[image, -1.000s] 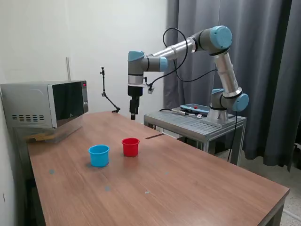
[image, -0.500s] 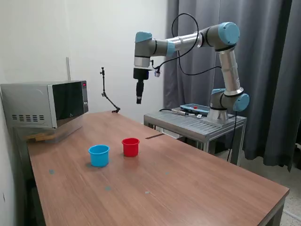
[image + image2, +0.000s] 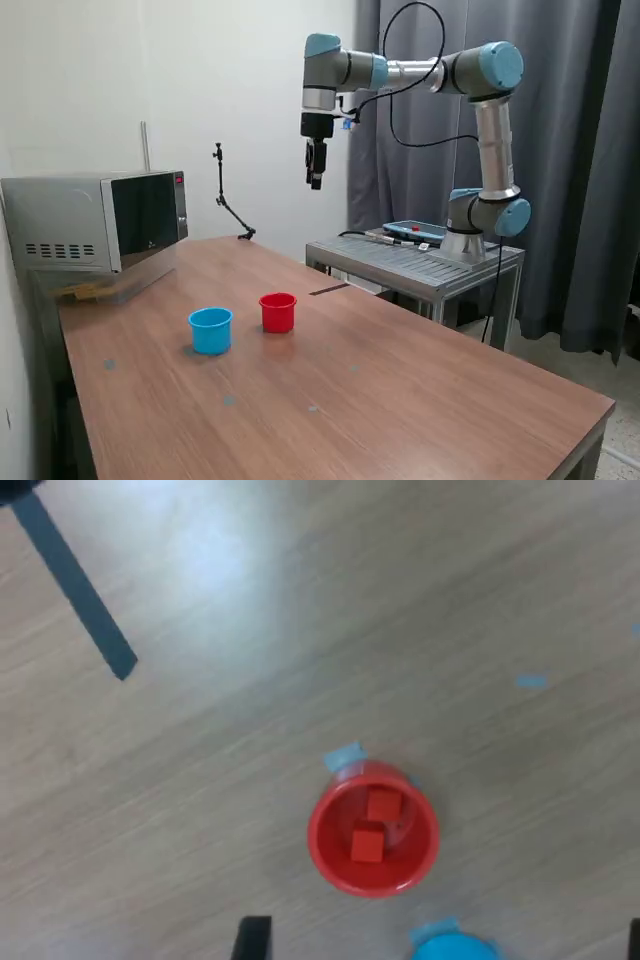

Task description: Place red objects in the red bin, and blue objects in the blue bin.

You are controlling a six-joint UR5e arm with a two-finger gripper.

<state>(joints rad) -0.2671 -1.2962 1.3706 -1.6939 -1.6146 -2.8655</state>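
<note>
Two red cubes (image 3: 368,826) sit inside the red cup (image 3: 373,840), one cube beside the other on the cup's floor, close together. That is the wrist view, looking straight down into it. In the exterior view the red cup (image 3: 278,312) stands upright on the wooden table (image 3: 400,400), and the cubes are hidden by its wall.

Just beside the red cup, on the exterior view's left, stands the light blue cup (image 3: 210,330), also upright, the two near each other but apart. The wrist view catches only a sliver of the blue cup's rim (image 3: 452,948) at the frame edge, so what it holds cannot be seen. No blue cubes show in either view.

Small pale blue tape marks (image 3: 344,756) dot the tabletop by the red cup, and a dark strip (image 3: 75,588) lies on the wood well away from it.

High above and behind the red cup hangs the gripper (image 3: 316,180), pointing down, nothing visible between its fingers; whether it is open or closed cannot be told at this size.

Far from the red cup, toward the exterior view's left, a microwave (image 3: 95,220) rests on the table's back corner. Beyond the cup on the other side is the metal stand (image 3: 415,262) carrying the arm's base.
</note>
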